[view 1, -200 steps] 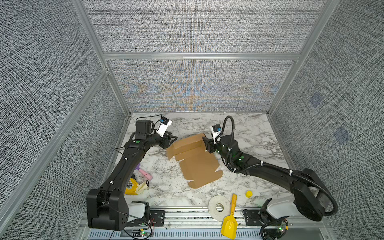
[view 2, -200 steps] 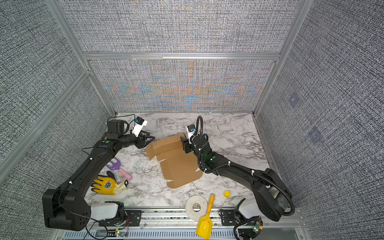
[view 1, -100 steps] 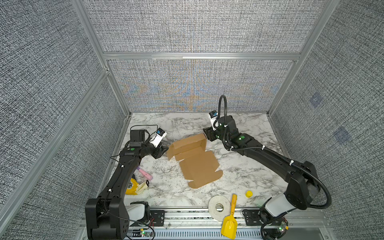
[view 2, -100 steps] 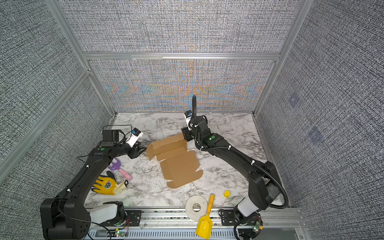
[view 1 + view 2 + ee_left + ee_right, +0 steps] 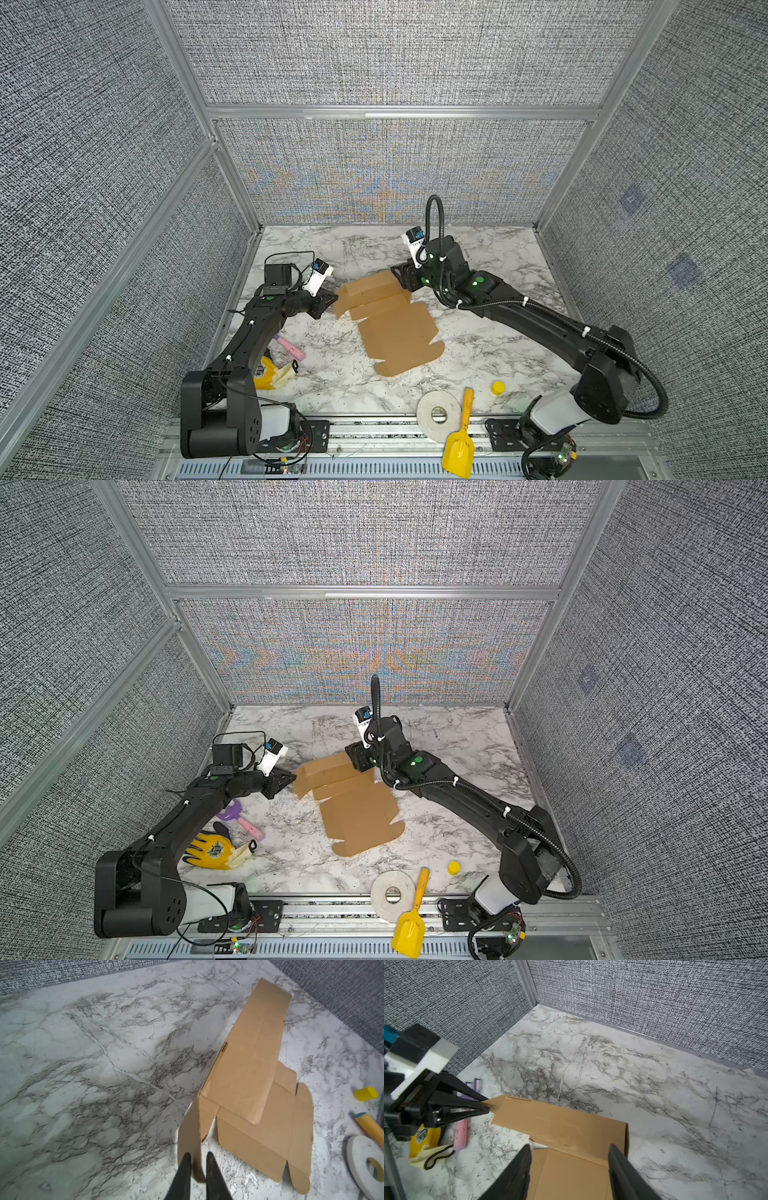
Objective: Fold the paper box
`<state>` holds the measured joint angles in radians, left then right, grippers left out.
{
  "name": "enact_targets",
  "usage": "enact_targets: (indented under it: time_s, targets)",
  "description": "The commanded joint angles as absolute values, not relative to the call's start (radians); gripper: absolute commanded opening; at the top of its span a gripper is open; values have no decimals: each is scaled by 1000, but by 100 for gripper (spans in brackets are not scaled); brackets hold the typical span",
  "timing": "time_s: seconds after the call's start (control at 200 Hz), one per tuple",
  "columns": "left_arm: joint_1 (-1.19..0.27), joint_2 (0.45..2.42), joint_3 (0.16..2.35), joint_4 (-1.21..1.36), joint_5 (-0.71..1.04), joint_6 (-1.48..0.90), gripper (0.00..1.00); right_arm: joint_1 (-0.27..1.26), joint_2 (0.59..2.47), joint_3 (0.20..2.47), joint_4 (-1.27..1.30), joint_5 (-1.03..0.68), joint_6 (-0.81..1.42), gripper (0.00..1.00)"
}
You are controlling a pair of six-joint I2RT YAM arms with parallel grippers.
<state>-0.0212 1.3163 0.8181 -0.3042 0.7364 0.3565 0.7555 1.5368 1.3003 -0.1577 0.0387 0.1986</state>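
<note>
left wrist view shows the left end effector (image 5: 198, 1154) pressed together on a rounded corner flap of the paper box (image 5: 249, 1068), pinching its free edge. in both top views the box lies on the worktop (image 5: 478, 365), near panels flat and far panel tilted up along a crease. the right end effector (image 5: 570, 1148) stands spread over the box's far right corner; whether it touches cannot be told. open marble runs from the box's far edge to the back wall. off its front edge, well apart, lie a white tape roll (image 5: 438, 415), a yellow scoop (image 5: 459, 449) and a yellow cap (image 5: 497, 387). left of the box sit a pink-handled toy (image 5: 249, 829) and a yellow glove (image 5: 212, 850).
</note>
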Motion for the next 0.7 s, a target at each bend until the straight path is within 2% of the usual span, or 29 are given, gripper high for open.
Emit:
enact_targets:
  time_s: [0.0,0.235,0.39,0.546,0.696]
  targets:
    - [-38,1325,818,-221,802,282,2,784,1521,1305,-178,97,217,59]
    - [-118,1375,827,-102,791,73,0,858,1525,1340,-241,235,259,60]
    - [-195,1408,852,-100,768,67,0,912,1541,1336,-251,377,208,69]
    - [-216,1403,839,-87,755,62,0,943,1596,1363,-248,426,84,81]
    - [-216,1377,817,-73,750,64,0,960,1641,1387,-253,482,-43,82]
